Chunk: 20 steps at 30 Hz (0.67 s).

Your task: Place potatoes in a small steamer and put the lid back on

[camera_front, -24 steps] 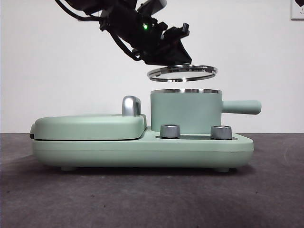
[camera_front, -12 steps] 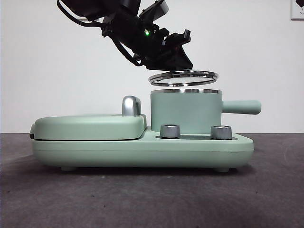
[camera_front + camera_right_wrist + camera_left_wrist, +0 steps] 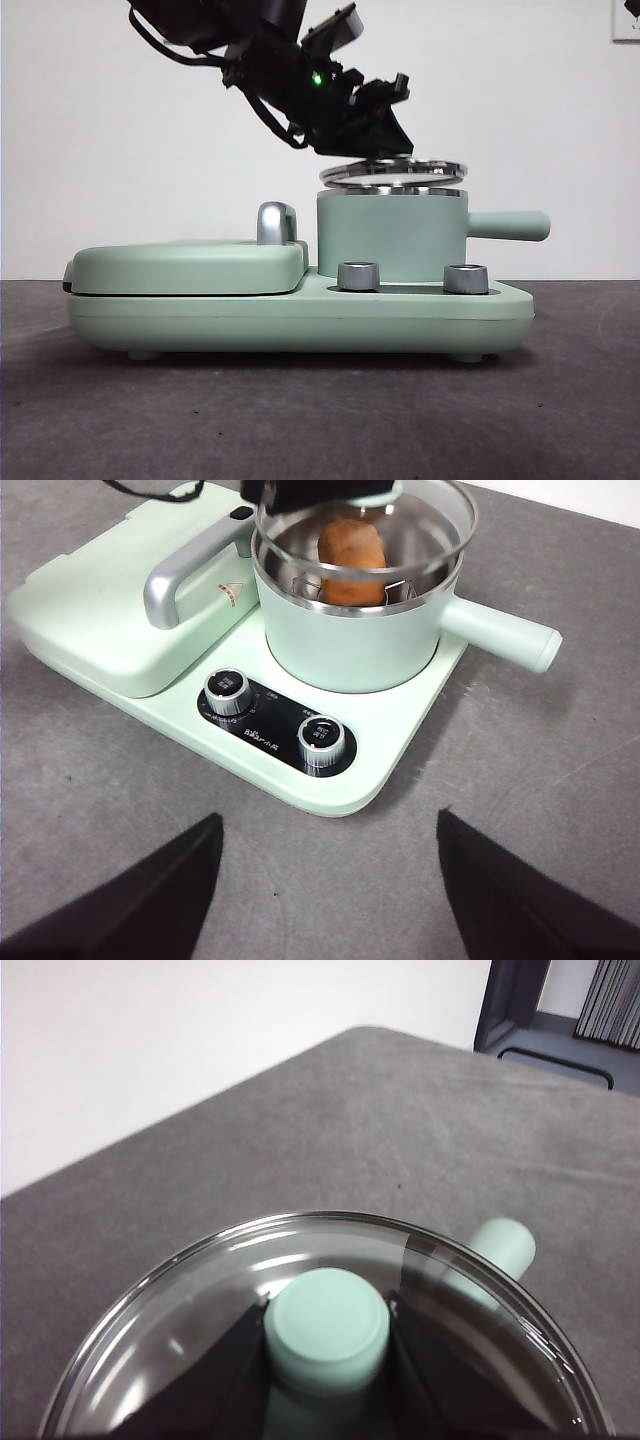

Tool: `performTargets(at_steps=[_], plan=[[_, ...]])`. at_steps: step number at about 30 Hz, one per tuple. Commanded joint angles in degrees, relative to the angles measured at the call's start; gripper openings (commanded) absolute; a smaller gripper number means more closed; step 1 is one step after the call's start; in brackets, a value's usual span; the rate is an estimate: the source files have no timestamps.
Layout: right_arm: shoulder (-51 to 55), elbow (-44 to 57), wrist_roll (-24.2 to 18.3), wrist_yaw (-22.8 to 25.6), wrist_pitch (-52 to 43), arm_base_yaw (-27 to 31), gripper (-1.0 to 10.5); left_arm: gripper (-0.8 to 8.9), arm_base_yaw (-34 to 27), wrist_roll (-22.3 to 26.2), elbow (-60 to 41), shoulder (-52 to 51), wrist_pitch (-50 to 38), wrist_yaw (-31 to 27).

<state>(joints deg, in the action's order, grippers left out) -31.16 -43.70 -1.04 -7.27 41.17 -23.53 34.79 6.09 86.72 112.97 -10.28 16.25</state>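
Note:
The small steamer (image 3: pixel 390 238) is a mint-green pot with a steel rim and a straight side handle (image 3: pixel 510 225), standing on the right half of the appliance. One orange-brown potato (image 3: pixel 352 560) lies inside the steamer (image 3: pixel 350 630). My left gripper (image 3: pixel 378 118) is shut on the mint-green knob (image 3: pixel 327 1325) of the glass lid (image 3: pixel 190 1310). The lid (image 3: pixel 393 172) hovers just over the pot rim, slightly tilted, and I cannot tell whether it touches. In the right wrist view the lid (image 3: pixel 445 515) covers all but the near part of the pot mouth. My right gripper (image 3: pixel 330 880) stands open, back from the appliance over the table.
The mint-green appliance base (image 3: pixel 300 320) carries two chrome dials (image 3: pixel 358 276) (image 3: pixel 465 278) at its front. Its left half is under a flat griddle cover (image 3: pixel 185 265) with a chrome handle (image 3: pixel 275 222). Grey table (image 3: pixel 520 820) lies all around.
My left gripper has come down and slightly right with the lid, from well above the pot to just over its rim. The right arm is still.

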Motion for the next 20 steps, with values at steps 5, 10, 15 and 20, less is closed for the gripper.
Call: performTargets(at_steps=[5, 10, 15, 20], plan=[[-0.2, -0.3, 0.6, 0.3, 0.3, -0.2, 3.3, 0.12, 1.0, 1.0, 2.0, 1.5, 0.5, 0.1], [-0.2, -0.3, 0.6, 1.2, 0.7, -0.2, 3.3, 0.12, 1.0, 1.4, 2.0, 1.5, 1.9, 0.0], [-0.2, -0.3, 0.6, 1.4, 0.9, -0.2, 3.3, 0.12, 1.0, 2.7, 2.0, 1.4, 3.7, 0.0], [-0.2, -0.3, 0.7, 1.4, 1.0, -0.2, 3.3, 0.12, 1.0, 3.6, 2.0, 1.0, 4.2, 0.0]])
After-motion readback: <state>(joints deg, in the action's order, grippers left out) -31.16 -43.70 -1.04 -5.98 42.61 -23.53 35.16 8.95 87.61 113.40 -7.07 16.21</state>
